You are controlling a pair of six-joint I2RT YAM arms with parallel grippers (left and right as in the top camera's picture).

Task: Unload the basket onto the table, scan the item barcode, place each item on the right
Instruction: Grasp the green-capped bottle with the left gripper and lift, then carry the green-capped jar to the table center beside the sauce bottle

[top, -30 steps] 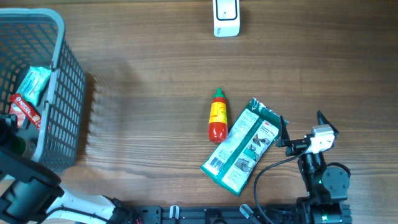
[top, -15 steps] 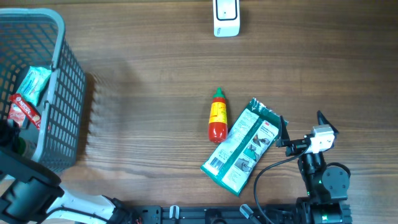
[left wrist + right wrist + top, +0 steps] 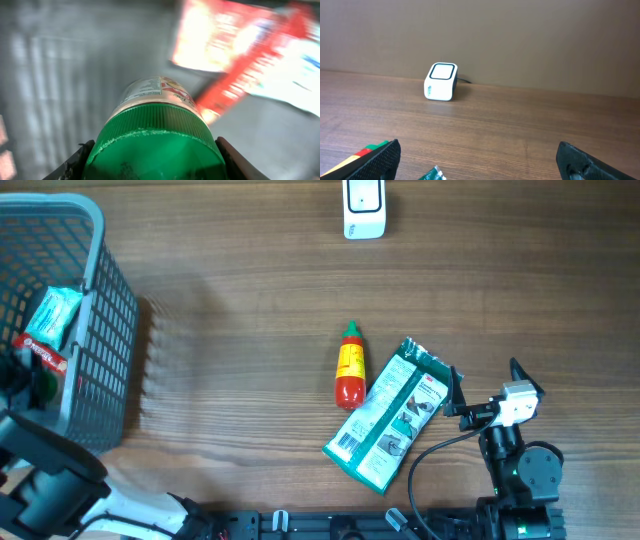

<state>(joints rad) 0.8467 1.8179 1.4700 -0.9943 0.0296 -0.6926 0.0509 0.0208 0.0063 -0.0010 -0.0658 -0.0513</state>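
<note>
In the left wrist view a bottle with a green ribbed cap (image 3: pixel 156 150) and a pale label fills the space between my left gripper's (image 3: pixel 155 162) jaws. Both fingers press against the sides of the cap, so the gripper is shut on it, inside the grey basket (image 3: pixel 100 330). The white barcode scanner (image 3: pixel 364 208) stands at the table's far edge, also seen as the small white scanner (image 3: pixel 441 81) in the right wrist view. My right gripper (image 3: pixel 487 377) rests open near the front right, with nothing between its fingers (image 3: pixel 382 157).
The basket also holds a teal packet (image 3: pixel 55 315) and a red packet (image 3: pixel 42 352). A red sauce bottle (image 3: pixel 349 366) and a green packet of work gloves lie mid-table, just left of the right gripper.
My left gripper has closed from wide open onto the green-capped bottle and shifted slightly in the basket. The red packet has moved a little. The right arm has not moved.
</note>
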